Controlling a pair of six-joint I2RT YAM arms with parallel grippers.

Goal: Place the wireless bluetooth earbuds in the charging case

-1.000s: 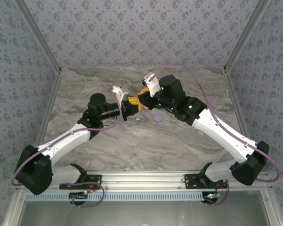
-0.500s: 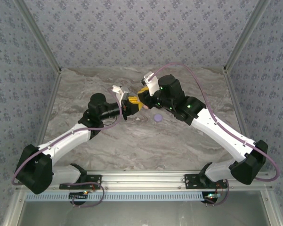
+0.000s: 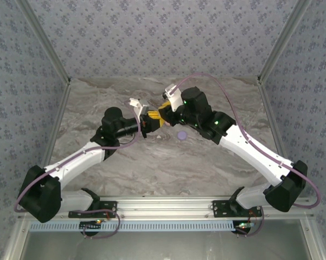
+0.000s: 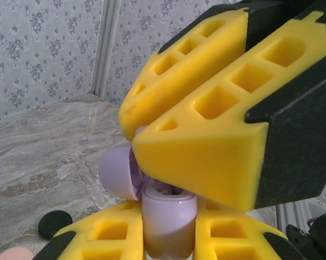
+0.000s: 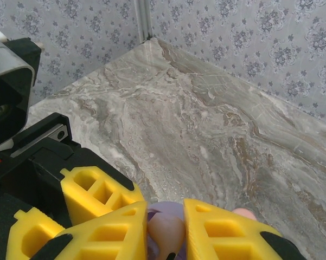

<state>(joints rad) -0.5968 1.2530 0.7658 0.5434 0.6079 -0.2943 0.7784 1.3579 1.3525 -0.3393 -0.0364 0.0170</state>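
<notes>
The lilac charging case [image 4: 169,222] stands upright between the yellow fingers of my left gripper [image 4: 168,216], which is shut on it. Its lid [image 4: 118,172] hangs open to the left. My right gripper [image 5: 166,216] is shut on a small pale pink earbud [image 5: 166,230] and holds it just over the case's open mouth [image 5: 168,206]. Its fingers [image 4: 206,124] lean in over the case from the upper right. In the top view both grippers, left [image 3: 153,120] and right [image 3: 164,110], meet above the table's far middle.
A lilac disc [image 3: 181,135] lies on the marble table just in front of the grippers. A black disc [image 4: 54,223] and a pink disc [image 4: 16,254] lie on the table beside the left fingers. Patterned walls close in the back and both sides.
The right wrist has stayed still over the left gripper. The left arm has stayed still, with the case in it.
</notes>
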